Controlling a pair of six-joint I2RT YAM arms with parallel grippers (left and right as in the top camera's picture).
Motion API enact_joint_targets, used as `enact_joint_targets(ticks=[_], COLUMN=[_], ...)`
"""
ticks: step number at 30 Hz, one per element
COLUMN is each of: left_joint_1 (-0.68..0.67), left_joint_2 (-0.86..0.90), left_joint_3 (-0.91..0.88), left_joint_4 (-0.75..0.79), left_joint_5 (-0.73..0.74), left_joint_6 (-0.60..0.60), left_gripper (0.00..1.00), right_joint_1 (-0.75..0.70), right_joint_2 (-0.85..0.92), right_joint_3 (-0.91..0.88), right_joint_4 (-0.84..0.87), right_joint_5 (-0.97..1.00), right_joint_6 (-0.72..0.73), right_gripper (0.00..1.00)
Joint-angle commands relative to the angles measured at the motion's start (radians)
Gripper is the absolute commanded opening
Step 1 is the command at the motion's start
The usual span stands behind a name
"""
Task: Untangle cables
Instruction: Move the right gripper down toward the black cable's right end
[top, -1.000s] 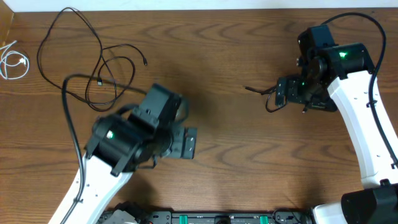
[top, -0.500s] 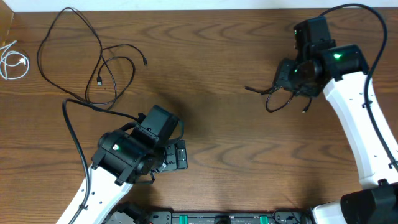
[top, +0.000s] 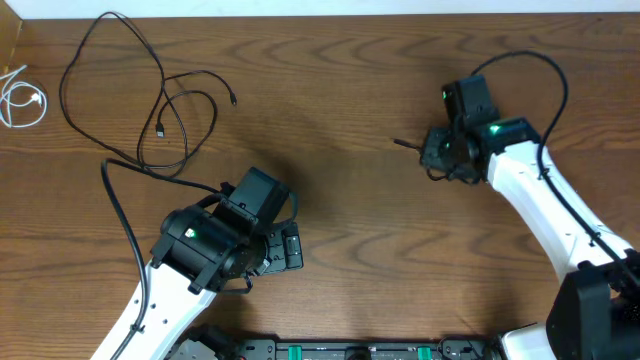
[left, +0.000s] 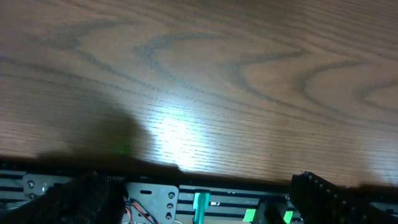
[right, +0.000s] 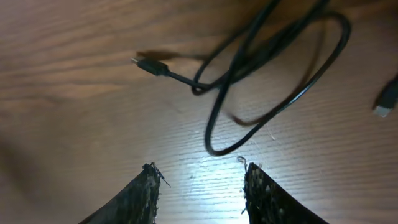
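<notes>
We can read no text, label, brand, number or sign in any of the views. The wooden table (top: 380, 250) shows only its grain. The black cable (right: 280, 102) and its plug (right: 151, 65) carry no marking that we can make out, and the metal rail (left: 155, 199) at the table's edge is too blurred to read.

From the right wrist, the black cable (right: 153, 66) runs off the top edge; a plug (right: 387, 99) is clipped at the right edge. Overhead, the arm (top: 520, 185) covers most of that cable, and the white cable (top: 18, 103) is cut by the left edge. The left gripper (left: 199, 183) shows only blurred fingertips in the bottom corners.
</notes>
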Motion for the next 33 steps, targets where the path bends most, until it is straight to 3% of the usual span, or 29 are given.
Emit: enact_joint_targets(ticks=[1, 9, 16, 26, 28, 31, 33], left_joint_1=[-0.005, -0.005, -0.005, -0.005, -0.005, -0.005, -0.005], left_joint_2=[0.002, 0.002, 0.002, 0.002, 0.002, 0.002, 0.002], left_joint_3=[0.000, 0.000, 0.000, 0.000, 0.000, 0.000, 0.000], left_joint_4=[-0.004, -0.004, -0.003, -0.003, -0.003, -0.003, -0.003], left_joint_5=[-0.016, -0.016, -0.016, -0.016, -0.016, -0.016, -0.016], left_joint_6=[-0.012, -0.012, -0.012, -0.012, -0.012, -0.012, -0.012], left_gripper=[0.98, 0.98, 0.98, 0.98, 0.98, 0.98, 0.98], right_joint_1=[-0.003, -0.004, 0.003, 0.043, 0.046, 0.046, 0.046], right_joint_2=[-0.006, -0.006, -0.006, 0.004, 0.014, 0.035, 0.040], right_joint_3=[-0.037, -0.039, -0.062, -0.068, -0.068, -0.068, -0.068], right_joint_4=[0.028, 0.047, 0.076, 0.159, 0.159, 0.143, 0.141], right_joint_5=[0.031, 0.030, 0.151, 0.045, 0.051, 0.078, 0.096], right_joint_6=[-0.016, -0.016, -0.048, -0.047, -0.047, -0.038, -0.027], right_gripper=[0.42, 0.37, 0.40, 0.44, 0.43, 0.31, 0.34])
